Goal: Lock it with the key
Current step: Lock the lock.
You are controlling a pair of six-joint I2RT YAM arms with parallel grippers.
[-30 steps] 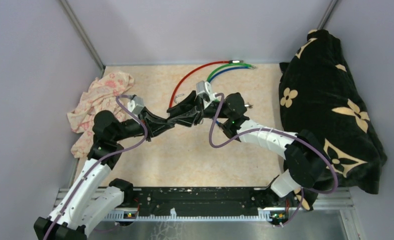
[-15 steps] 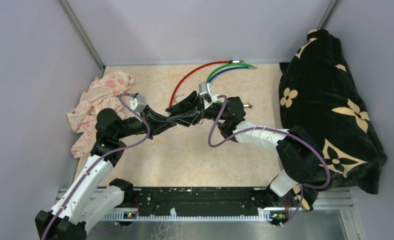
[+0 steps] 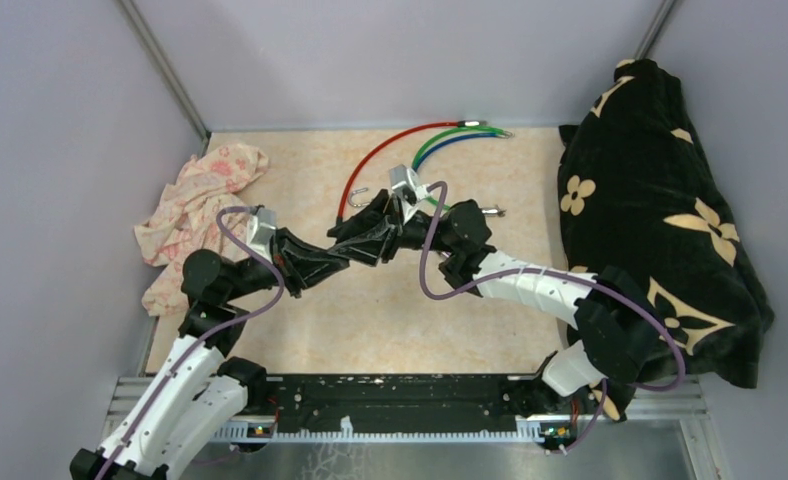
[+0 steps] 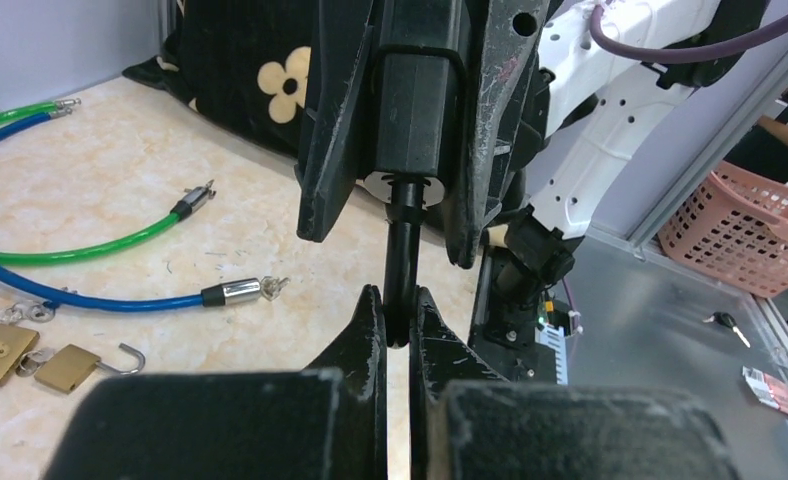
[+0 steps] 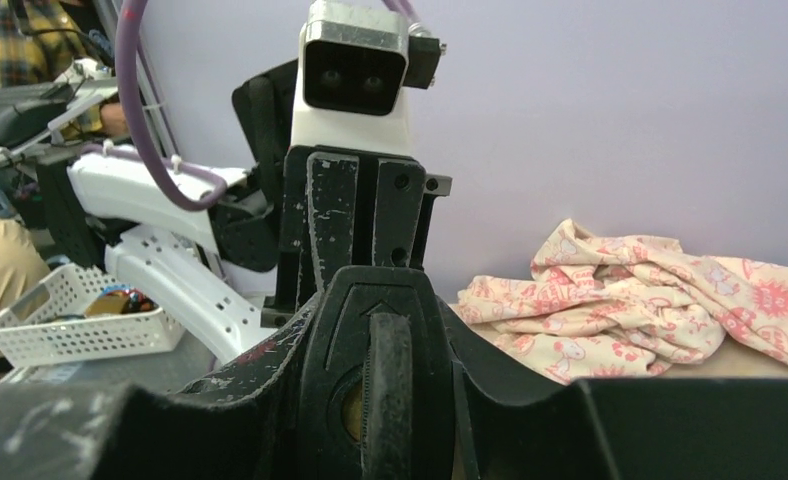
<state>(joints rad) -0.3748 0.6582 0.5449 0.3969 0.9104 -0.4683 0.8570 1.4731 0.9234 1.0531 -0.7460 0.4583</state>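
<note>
Over the middle of the table (image 3: 390, 320), the lock (image 4: 417, 100) is a black block clamped between the right gripper's (image 3: 410, 228) fingers (image 4: 322, 150), its pale keyhole end turned toward the other arm. The key (image 4: 401, 260) is a thin black piece seen edge-on. It runs from that pale end straight into the left gripper (image 4: 397, 302), whose jaws are pinched tight on its near end. How far the key goes into the lock I cannot tell from where I stand. From above, the two claws meet nose to nose, the left arm reaching in from the left and the right arm curling in from the right.

Just beyond them on the table lie three cables: red (image 3: 380, 150), green (image 3: 440, 138) and blue (image 4: 90, 297), each with a metal tip. Two brass padlocks (image 4: 70, 368) sit side by side near the blue one, and the nearer has its shackle swung open. A pink flowered cloth (image 3: 195, 205) is bunched against the left wall. A black cushion (image 3: 650, 200) with cream flowers fills the right side. Off the table, a pink basket (image 4: 740, 230) shows in the left wrist view.
</note>
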